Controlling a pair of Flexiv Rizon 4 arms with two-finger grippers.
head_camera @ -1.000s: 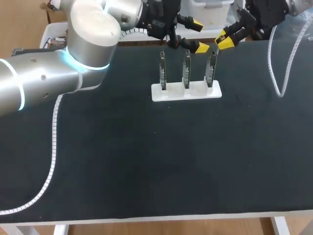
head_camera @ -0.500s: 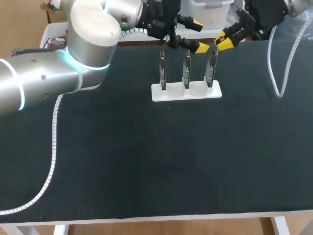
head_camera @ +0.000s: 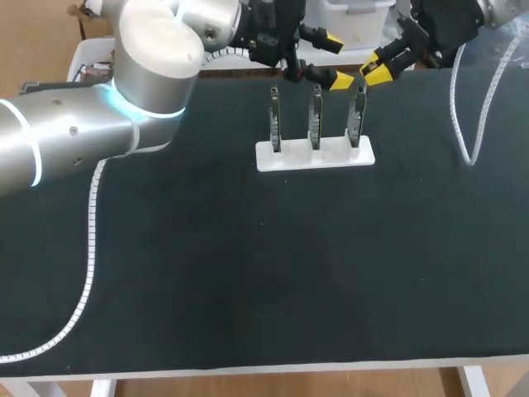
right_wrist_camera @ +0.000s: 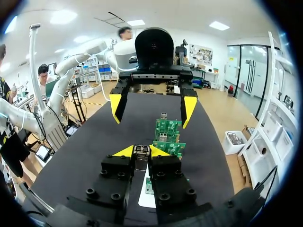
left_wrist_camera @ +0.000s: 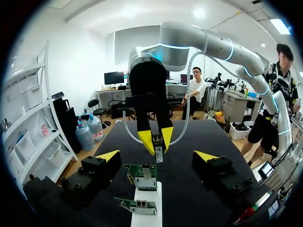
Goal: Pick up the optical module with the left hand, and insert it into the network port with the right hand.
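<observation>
Optical module [right_wrist_camera: 141, 151] held in the right pincer [head_camera: 375, 69], whose two yellow tips are drawn narrow and press on it from both sides. The module's long axis runs along the fingers. Its free end projects just past the tips and points ahead and downward toward the network cards [head_camera: 315, 116]. Three such cards stand upright in a row in a white holder [head_camera: 314, 155] on the black counter [head_camera: 248, 265]. The module's end hangs just beside the top of the card nearest the right pincer; whether the two touch cannot be told. The right arm [head_camera: 450, 21] enters from the far right corner, its wrist tilted so that the fingers slope down toward that card. The left arm [head_camera: 99, 124] enters from the left with its large elbow joint raised over the counter, and its forearm lies along the far edge. The left pincer [head_camera: 335, 59] sits above the far side of the row of cards, fingers spread wide and holding nothing. It faces the right pincer, with the cards ahead of and below its open fingers and the module directly ahead between them.
</observation>
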